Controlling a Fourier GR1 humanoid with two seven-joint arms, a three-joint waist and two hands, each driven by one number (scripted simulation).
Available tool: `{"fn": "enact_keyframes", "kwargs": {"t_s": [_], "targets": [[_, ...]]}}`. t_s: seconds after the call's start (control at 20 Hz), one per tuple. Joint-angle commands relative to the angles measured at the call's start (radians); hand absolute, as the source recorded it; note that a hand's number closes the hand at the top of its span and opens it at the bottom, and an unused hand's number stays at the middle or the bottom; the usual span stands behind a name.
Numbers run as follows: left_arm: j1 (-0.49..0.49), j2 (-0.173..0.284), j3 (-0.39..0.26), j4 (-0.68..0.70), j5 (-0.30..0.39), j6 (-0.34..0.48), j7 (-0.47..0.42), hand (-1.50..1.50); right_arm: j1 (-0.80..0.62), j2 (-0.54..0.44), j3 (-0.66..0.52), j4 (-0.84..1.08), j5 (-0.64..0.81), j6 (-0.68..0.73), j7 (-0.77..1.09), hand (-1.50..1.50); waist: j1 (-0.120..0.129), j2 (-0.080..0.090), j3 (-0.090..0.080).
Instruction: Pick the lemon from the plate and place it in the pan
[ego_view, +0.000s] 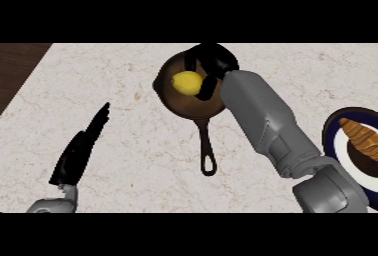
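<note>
while its grey right forearm stretches across the pale veined stone counter (111, 75), the robot's black right hand (212, 62) hangs over the dark brown round pan (173, 102), fingers curled about the small yellow lemon (187, 82). the fruit sits inside the pan's rim, toward its upper half, with a finger down its right side and others arched above it; whether it already rests on the pan's floor or is held just clear cannot be told from this angle. the pan's long black handle (207, 150), ending in a loop, points toward the viewer. at the right edge, the blue-rimmed white plate (334, 142) with a dark centre carries a golden ridged croissant (359, 137) and no lemon. the black left hand (81, 145) rests at lower left, fingers straight and slack, holding nothing. from here the risk looks plain: a round lemon let go above the floor could roll to the rim or hop out, and fingers pulled away sideways could drag it along or nudge the pan across the counter. no brand, label or lettering shows on any item.
</note>
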Motion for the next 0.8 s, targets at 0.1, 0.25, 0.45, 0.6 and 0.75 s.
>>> {"fn": "enact_keyframes", "kwargs": {"t_s": [0.1, 0.25, 0.45, 0.6, 0.75], "targets": [[-0.010, -0.003, -0.023, -0.007, 0.006, -0.026, 0.002, 0.00, 0.018, 0.001, -0.107, 0.110, -0.136, 0.125, 0.087, -1.50, 0.044, 0.013, 0.001], [-0.030, -0.024, -0.029, 0.003, -0.009, -0.002, 0.021, 0.00, 0.013, 0.001, -0.181, 0.118, -0.223, 0.149, 0.060, -1.50, 0.043, 0.006, 0.003], [-0.056, -0.004, -0.011, 0.026, -0.003, -0.015, 0.013, 0.00, 0.014, 0.001, -0.248, 0.079, -0.298, 0.060, -0.034, -1.50, 0.052, 0.013, 0.004], [-0.055, -0.012, -0.011, 0.014, -0.009, -0.001, 0.026, 0.00, 0.032, 0.002, -0.302, 0.061, -0.360, -0.018, -0.095, -1.50, 0.031, 0.003, 0.004], [-0.031, -0.012, -0.004, 0.037, -0.008, 0.004, -0.009, 0.00, 0.029, 0.002, -0.354, 0.052, -0.417, -0.081, -0.106, -1.50, 0.013, 0.003, 0.002]]}}
